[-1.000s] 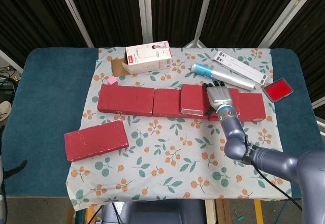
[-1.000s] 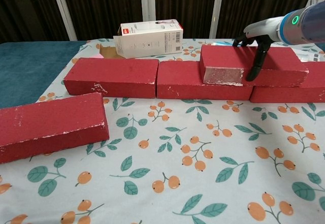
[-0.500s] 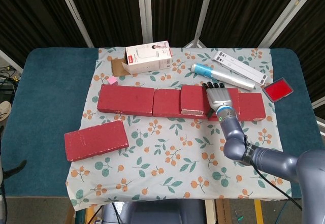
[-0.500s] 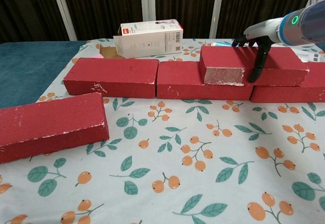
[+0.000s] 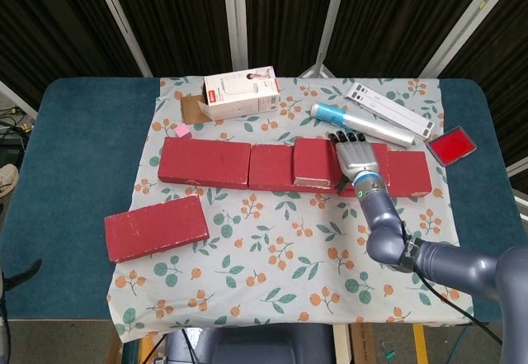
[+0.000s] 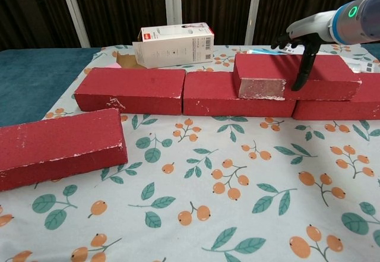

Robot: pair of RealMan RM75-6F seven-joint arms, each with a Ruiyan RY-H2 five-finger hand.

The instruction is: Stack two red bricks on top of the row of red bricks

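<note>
Head view, change: my right hand [image 5: 355, 159] has lifted a touch since a second ago; the stacked brick [image 5: 313, 162] has not moved.
Head view, hand state: I see the right hand palm down over the right half of the stacked brick, fingers spread toward the far edge, released and grasping nothing. My left hand is partly in sight at the left edge.
Head view, task things: the row of red bricks [image 5: 247, 164] runs left to right across the floral cloth [image 5: 272, 257], long axes end to end. The stacked brick lies on top of it, long axis also left to right, bridging the joint between the middle and right bricks.
Head view, loose brick: a second red brick [image 5: 156, 228] lies alone near the cloth's left front corner, long axis left to right with its right end tilted away from me, well apart from the row.
Head view, other things: white carton [image 5: 241, 93], blue-and-white tube [image 5: 361, 124], white strip [image 5: 393, 113], flat red case [image 5: 452, 145] on the teal worktop [image 5: 74, 174].
Chest view, change: the hand [image 6: 303, 36] sits higher than before, thumb hanging down in front of the brick's front face.
Chest view, textures: the stacked brick [image 6: 295, 76] is a rough matte block with a scuffed, whitish end face; the loose brick [image 6: 59, 147] shows chipped pale edges.
</note>
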